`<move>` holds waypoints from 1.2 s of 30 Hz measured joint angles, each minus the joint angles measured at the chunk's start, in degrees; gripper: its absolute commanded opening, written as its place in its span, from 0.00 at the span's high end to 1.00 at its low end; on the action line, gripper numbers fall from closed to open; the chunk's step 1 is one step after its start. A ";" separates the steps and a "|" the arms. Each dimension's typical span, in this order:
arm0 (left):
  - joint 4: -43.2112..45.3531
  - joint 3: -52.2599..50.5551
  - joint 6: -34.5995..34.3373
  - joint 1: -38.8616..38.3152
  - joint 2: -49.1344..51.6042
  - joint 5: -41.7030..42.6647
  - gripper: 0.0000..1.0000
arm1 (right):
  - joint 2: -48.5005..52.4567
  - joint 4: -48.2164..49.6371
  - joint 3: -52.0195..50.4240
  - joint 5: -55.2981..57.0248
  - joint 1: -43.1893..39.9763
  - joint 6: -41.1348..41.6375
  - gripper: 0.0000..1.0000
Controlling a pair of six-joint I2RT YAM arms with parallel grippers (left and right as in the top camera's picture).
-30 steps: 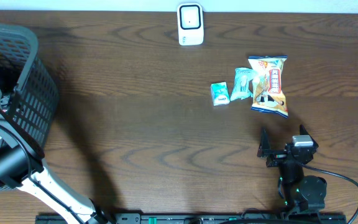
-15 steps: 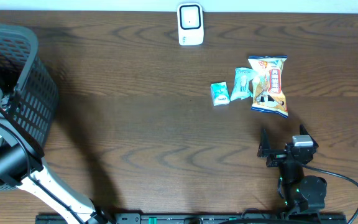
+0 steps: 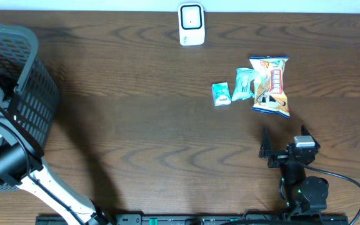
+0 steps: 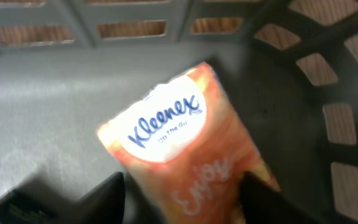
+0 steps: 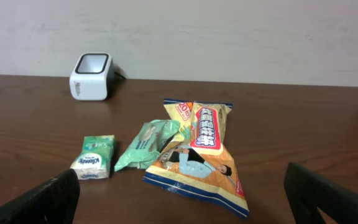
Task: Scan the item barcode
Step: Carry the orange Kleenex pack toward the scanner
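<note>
An orange Kleenex tissue pack (image 4: 179, 149) lies on the grey floor of the basket (image 4: 42, 93) in the left wrist view. My left gripper (image 4: 185, 202) straddles its lower end, still open. The right finger (image 4: 263, 202) touches the pack and a thin gap shows beside the left finger (image 4: 107, 199). The picture is blurred. From overhead the basket (image 3: 33, 94) hides that gripper. The white scanner (image 3: 191, 24) stands at the table's far edge, also visible as the scanner (image 5: 91, 76) in the right wrist view. My right gripper (image 3: 284, 142) rests open and empty near the front edge.
A yellow snack bag (image 3: 271, 85), a pale green packet (image 3: 244, 84) and a small green tissue pack (image 3: 221, 94) lie together ahead of the right gripper (image 5: 185, 202). The basket's lattice walls (image 4: 340, 118) stand close around the left gripper.
The left arm has shifted slightly at the basket and its jaws have narrowed. The right arm and the items on the table have not moved.
</note>
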 measured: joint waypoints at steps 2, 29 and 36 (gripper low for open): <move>-0.07 0.00 0.52 -0.02 -0.09 -0.22 0.81 | 0.00 0.00 0.00 0.00 0.00 0.02 0.01; -2.05 -2.14 -11.47 -4.98 -46.42 22.43 0.93 | 0.00 0.02 0.00 0.00 0.00 0.02 0.01; -0.79 -2.14 -10.84 -27.19 -47.71 28.22 0.92 | 0.00 0.00 0.00 0.00 0.00 0.02 0.01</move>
